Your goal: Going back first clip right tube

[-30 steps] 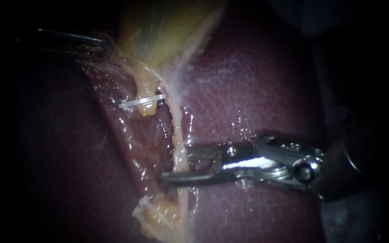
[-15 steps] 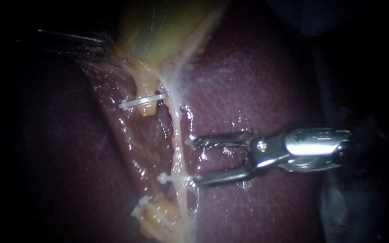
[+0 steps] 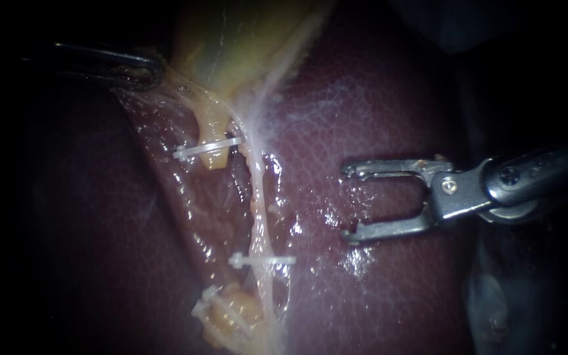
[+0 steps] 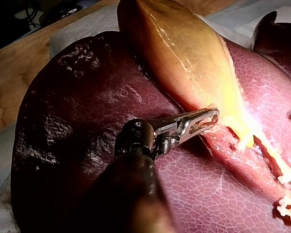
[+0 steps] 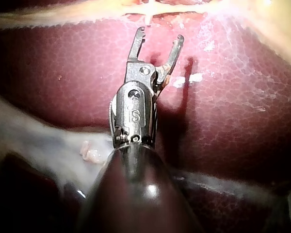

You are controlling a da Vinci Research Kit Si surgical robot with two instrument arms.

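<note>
The right instrument [image 3: 346,202] hangs over the liver [image 3: 376,118], jaws apart and empty. The clip [image 3: 262,260] sits across the right tube [image 3: 256,210], ahead of them and clear. The left instrument [image 3: 154,70] is clamped on the gallbladder [image 3: 231,39].

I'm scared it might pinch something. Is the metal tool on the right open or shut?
Open. The right instrument shows a wide gap between its jaws, holding nothing; only liver lies behind.

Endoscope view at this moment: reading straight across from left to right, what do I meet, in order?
left instrument, jaws shut on the gallbladder → upper clip on the cut stump → right tube, with the lower clip across it → bare liver → right instrument, jaws open and empty.
</note>
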